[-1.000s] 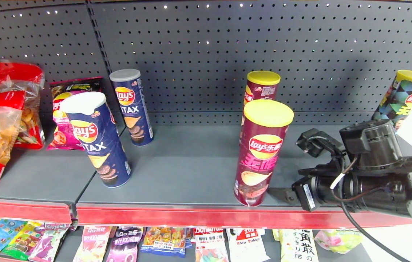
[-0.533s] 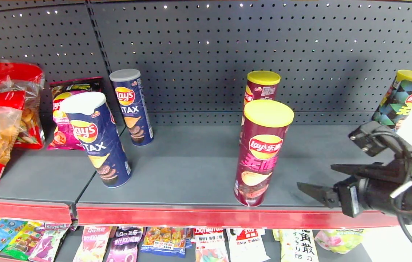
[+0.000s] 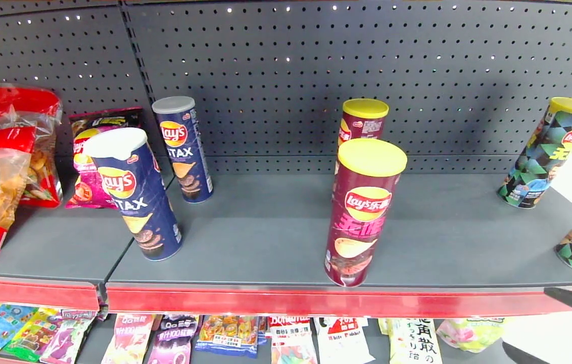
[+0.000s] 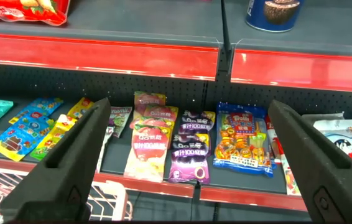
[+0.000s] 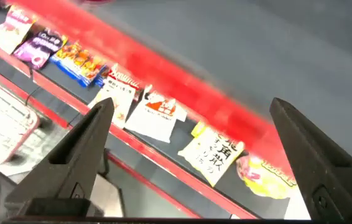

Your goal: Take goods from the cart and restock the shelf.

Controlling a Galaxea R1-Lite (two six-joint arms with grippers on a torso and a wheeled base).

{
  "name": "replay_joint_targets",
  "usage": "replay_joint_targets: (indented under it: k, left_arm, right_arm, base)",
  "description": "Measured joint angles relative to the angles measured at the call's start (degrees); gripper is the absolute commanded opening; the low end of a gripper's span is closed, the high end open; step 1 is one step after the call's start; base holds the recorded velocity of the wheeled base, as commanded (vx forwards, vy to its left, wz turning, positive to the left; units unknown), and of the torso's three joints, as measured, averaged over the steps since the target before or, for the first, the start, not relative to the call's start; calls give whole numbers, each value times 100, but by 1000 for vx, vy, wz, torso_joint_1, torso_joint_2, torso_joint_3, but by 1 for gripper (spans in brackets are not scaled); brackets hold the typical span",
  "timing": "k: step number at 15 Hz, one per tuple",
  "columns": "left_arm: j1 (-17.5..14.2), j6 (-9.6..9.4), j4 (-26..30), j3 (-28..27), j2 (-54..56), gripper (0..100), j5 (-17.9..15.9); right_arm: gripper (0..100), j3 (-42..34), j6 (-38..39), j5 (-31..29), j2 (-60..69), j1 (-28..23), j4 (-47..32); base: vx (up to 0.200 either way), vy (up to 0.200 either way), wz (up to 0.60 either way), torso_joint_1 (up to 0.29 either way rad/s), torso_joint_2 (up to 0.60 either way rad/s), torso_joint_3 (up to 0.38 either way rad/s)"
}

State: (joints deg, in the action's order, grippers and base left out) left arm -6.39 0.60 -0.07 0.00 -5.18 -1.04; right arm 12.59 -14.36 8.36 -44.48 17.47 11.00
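The right gripper (image 3: 524, 317) hangs low in front of the shelf (image 3: 266, 237), fingers spread wide and carrying nothing. The left gripper (image 4: 189, 106) is likewise spread and empty, and faces the snack packets (image 4: 151, 143) on the tier below. With nothing in either, the arms appear set to receive the next item from the cart. Up and to the left of the right gripper, well apart from it and just beyond the red shelf lip (image 3: 291, 301), stands the front maroon can (image 3: 364, 212). It rests on its flat base, which is its stable footing. Its long axis is vertical, its yellow lid points up, and its label faces outward toward the aisle, probably so that shoppers can read it. Farther from the gripper, directly behind this can, a rear maroon can (image 3: 362, 121) stands in the same attitude, so the two form one front-to-back file, as shelf stocking normally requires. The pegboard wall (image 3: 286, 76) closes the shelf beyond.
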Motion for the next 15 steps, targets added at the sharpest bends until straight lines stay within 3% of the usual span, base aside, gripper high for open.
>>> replay_joint_targets:
  k: [4,8,13,15]
  left_arm:
    - [0,-2,0,0,0,100,0]
    - [0,0,0,0,0,100,-2]
    - [0,-2,0,0,0,100,-2]
    - [0,0,0,0,0,100,0]
  right_arm:
    - [100,-684,-74,428,1167,-680,-20]
    - [100,-1023,827,367,2186,-1036,-85]
    - [100,-1213,1313,335,3613,-1574,-859]
    - [100,-1232,1420,-295,4063,-1690,-837]
  base:
    - [0,0,0,0,0,0]
    - [0,0,0,0,0,0]
    - [0,0,0,0,0,0]
    - [0,0,0,0,0,0]
